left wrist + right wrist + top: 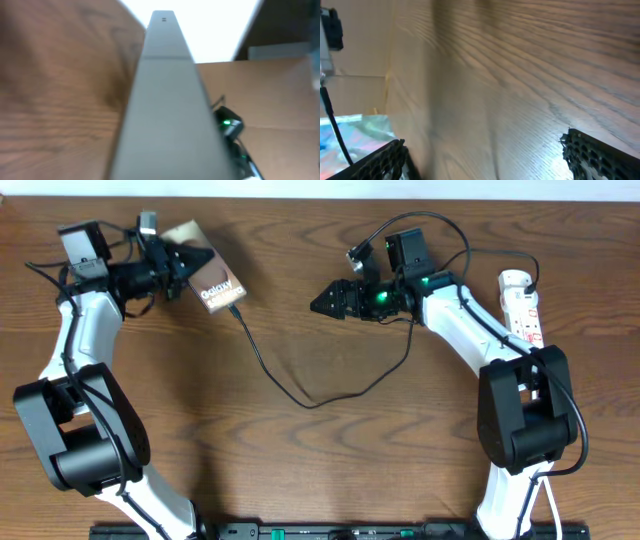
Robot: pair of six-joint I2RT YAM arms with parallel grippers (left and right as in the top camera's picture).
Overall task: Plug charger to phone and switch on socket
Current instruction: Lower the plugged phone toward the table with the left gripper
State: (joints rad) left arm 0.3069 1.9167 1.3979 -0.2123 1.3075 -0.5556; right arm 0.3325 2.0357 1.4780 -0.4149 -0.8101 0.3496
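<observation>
In the overhead view my left gripper [176,266] is shut on the top left end of the phone [212,282], a brown-grey slab with white lettering that is tilted at the back left. In the left wrist view the phone's grey edge [165,100] fills the middle and hides my fingers. The charger, a thin black cable [310,404], loops across the table, and its tip [235,310] meets the phone's lower end. My right gripper [326,302] is open and empty above bare wood [485,145], right of the phone. The socket [522,305] is a white strip at the far right.
The wooden table [300,470] runs to a pale back wall. Thicker black arm cables [455,230] arc above my right wrist. My right arm's base [433,531] stands at the near edge of the table. A cardboard box [280,100] shows in the left wrist view.
</observation>
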